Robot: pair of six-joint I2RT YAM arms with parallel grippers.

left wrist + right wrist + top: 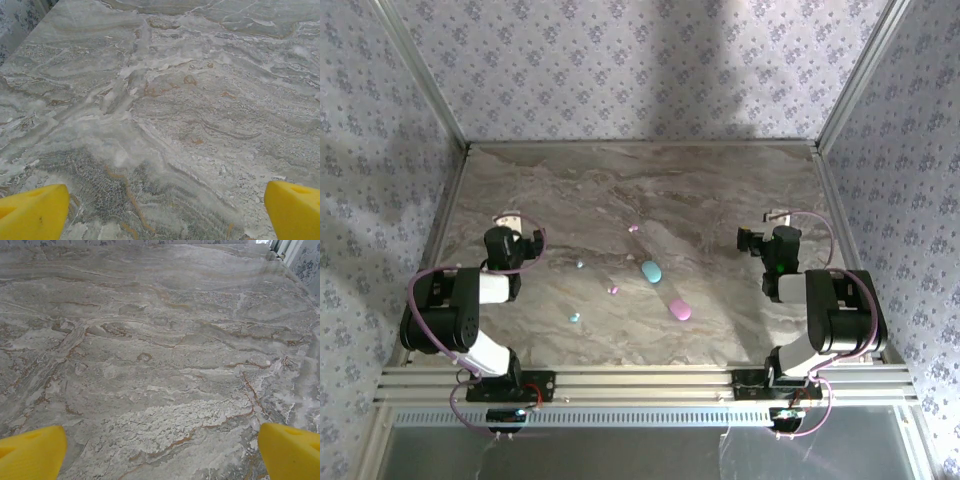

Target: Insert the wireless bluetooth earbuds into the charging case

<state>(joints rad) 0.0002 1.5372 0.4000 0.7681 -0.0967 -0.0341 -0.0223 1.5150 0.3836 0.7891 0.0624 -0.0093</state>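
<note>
Wallpapered test booth [620,70] with marble-look table [570,190]

pale pink earbuds [634,228] [613,290]: i count two
light blue earbuds [580,265] [574,317]: i count two
earbuds in all: four
oval cases: i see two, one blue case [651,271], one pink case [679,309]
arms: two on my rig, left arm [450,312], right arm [835,310]

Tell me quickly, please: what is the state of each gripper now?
Left gripper: open, holding nothing.
Right gripper: open, holding nothing.
</note>
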